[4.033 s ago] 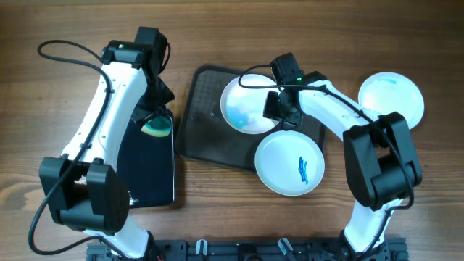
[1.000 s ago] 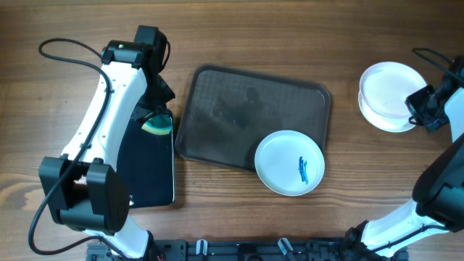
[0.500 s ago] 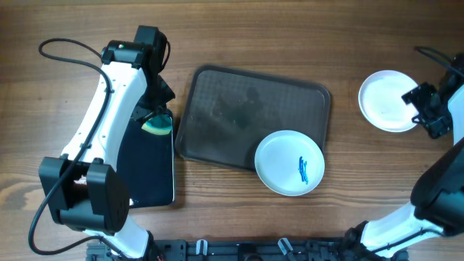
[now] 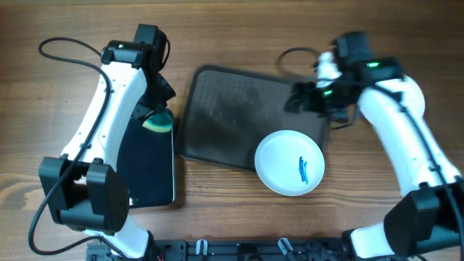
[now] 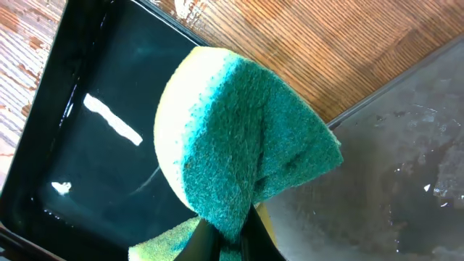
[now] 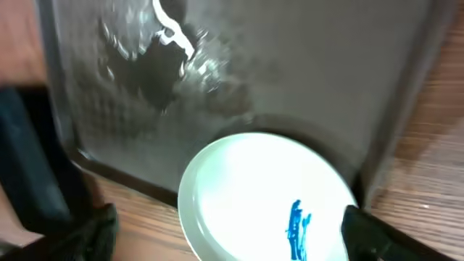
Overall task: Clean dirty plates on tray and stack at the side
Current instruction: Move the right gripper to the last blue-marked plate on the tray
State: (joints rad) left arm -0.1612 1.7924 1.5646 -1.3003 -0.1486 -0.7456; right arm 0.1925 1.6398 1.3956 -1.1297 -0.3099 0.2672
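One white plate point(image 4: 288, 162) with a blue scribble lies on the front right corner of the dark grey tray point(image 4: 232, 109), overhanging its rim. In the right wrist view the plate point(image 6: 254, 196) sits low in the middle between my fingertips point(image 6: 370, 232). My right gripper point(image 4: 301, 100) hovers open over the tray's right part, just behind the plate, holding nothing. My left gripper point(image 4: 155, 116) is shut on a green and yellow sponge point(image 5: 239, 145) above the glossy black tray point(image 5: 80, 152). In the left wrist view the gripper point(image 5: 228, 243) pinches the sponge's lower edge.
The glossy black tray point(image 4: 148, 167) lies left of the grey tray on the wooden table point(image 4: 239, 217). The grey tray's surface point(image 6: 290, 65) shows wet smears. A black cable point(image 4: 65, 54) loops at the far left behind the left arm.
My right gripper opened and let go of a plate on the stack at the right side. It then swung left to above the tray. The left arm has not moved.
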